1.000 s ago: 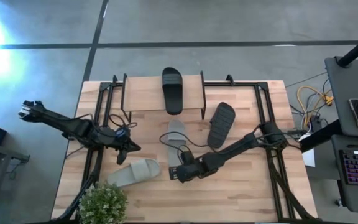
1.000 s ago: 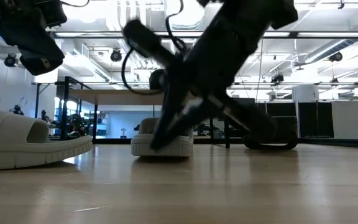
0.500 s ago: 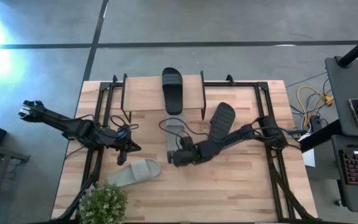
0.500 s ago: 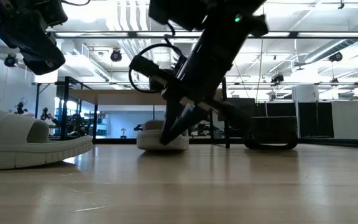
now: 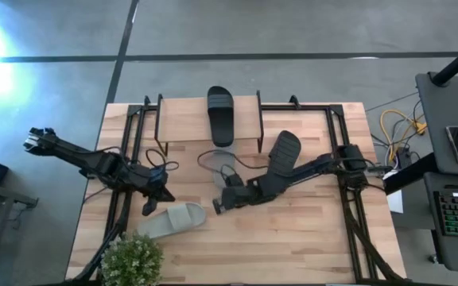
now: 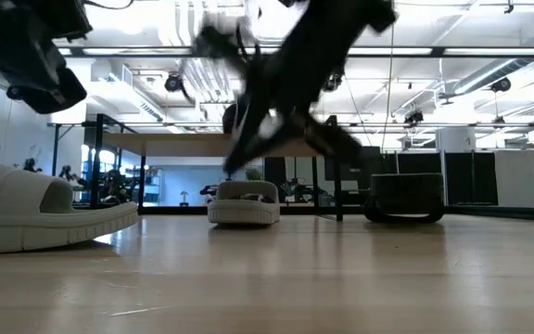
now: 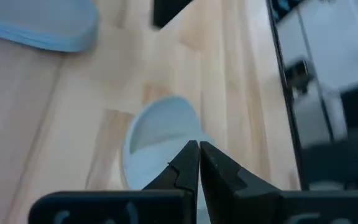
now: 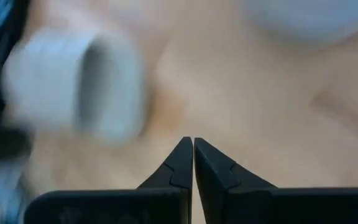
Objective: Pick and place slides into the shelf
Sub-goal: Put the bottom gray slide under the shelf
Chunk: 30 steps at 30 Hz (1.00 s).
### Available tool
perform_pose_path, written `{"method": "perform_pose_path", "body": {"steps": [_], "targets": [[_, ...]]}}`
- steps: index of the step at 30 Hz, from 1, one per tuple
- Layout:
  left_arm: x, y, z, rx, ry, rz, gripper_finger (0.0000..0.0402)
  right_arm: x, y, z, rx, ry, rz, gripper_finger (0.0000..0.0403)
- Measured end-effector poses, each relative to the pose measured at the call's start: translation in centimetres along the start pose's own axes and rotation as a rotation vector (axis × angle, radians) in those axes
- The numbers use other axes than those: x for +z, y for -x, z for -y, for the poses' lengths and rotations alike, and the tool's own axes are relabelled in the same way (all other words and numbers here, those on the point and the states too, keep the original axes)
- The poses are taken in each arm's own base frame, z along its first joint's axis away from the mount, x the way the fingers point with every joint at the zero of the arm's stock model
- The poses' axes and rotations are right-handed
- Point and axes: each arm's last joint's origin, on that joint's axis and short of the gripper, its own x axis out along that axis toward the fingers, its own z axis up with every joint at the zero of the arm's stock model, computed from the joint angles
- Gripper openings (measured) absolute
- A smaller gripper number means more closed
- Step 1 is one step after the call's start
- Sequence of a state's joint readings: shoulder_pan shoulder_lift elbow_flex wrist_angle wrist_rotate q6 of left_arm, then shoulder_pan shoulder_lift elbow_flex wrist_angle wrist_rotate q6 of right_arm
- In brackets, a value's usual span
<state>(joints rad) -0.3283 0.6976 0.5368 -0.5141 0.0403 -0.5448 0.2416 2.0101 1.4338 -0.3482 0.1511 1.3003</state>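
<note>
The high view alone shows the whole table. The shelf stands at its far edge with one black slide lying across its plank top, and a potted plant sits at the near edge. A second black slide lies on the table just beside the shelf. One grey slide lies just beside the left gripper, whose jaws are pressed together and empty. The other grey slide lies just beyond the right gripper, also closed on nothing. The low view shows that slide flat on the wood, apart from the gripper.
</note>
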Motion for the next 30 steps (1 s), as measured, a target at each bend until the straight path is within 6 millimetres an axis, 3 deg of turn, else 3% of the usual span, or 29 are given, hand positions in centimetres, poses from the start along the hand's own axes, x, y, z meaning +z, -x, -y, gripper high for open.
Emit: {"method": "perform_pose_path", "body": {"steps": [6,10,14,18,24,30], "targets": [[1.1,0.6,1.1,-0.098,-0.236,-0.064,0.0000,-1.1,2.7,-1.5,0.116,0.123,-0.114,0.0008],[1.2,0.7,1.5,-0.171,-0.244,-0.188,0.0000,-1.3,3.5,-1.6,0.105,0.086,-0.075,0.0013],[0.2,-0.2,1.3,-0.183,-0.057,-0.429,0.0006,-1.6,3.8,-1.5,0.082,0.065,-0.063,0.0047],[-0.5,-1.4,0.9,-0.117,0.022,-0.548,0.0038,-2.1,4.2,-1.4,0.056,0.059,-0.059,0.0107],[0.6,-2.2,1.2,-0.034,0.302,-0.421,0.0090,-3.6,6.1,-1.2,-0.025,-0.039,0.005,0.0197],[0.9,-1.7,1.1,0.054,0.684,-0.210,0.0117,-5.9,9.1,0.0,-0.165,-0.253,0.079,0.0247]]}}
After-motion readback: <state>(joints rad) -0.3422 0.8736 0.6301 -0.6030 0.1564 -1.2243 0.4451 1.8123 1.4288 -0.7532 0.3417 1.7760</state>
